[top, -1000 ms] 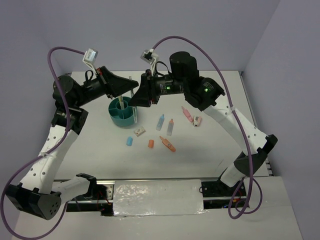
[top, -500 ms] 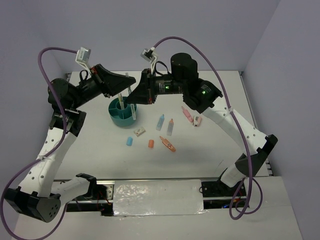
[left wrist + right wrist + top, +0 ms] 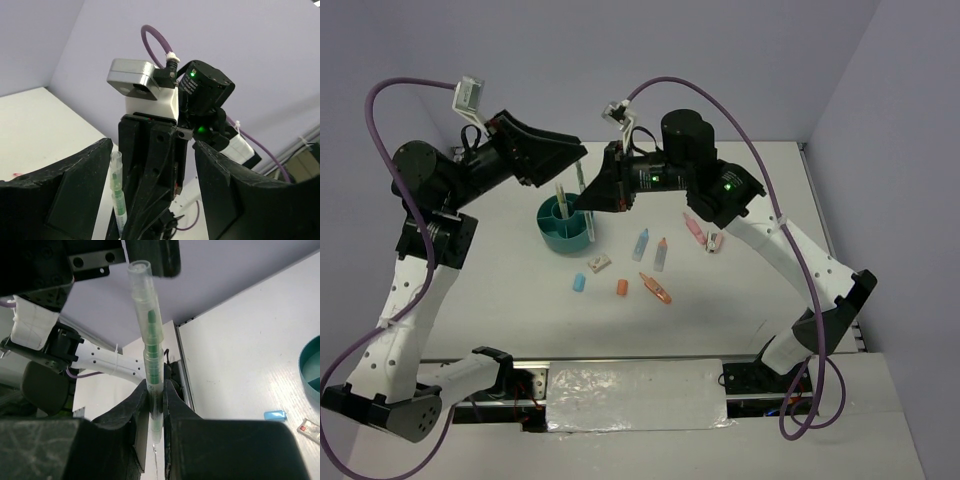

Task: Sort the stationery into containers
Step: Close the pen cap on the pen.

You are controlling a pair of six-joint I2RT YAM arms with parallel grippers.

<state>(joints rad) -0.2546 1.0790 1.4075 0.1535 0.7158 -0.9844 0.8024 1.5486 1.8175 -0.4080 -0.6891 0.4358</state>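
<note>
Just one organizer [image 3: 563,241] — one blue eraser [image 3: 579,284]

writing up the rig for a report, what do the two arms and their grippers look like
Both arms match: white perforated links on the left arm and right arm, black joint housings. Each ends in a black wedge-shaped gripper, the left gripper and right gripper, with a small grey-white camera. A purple cable loops along each. The right arm shows green lights.
</note>
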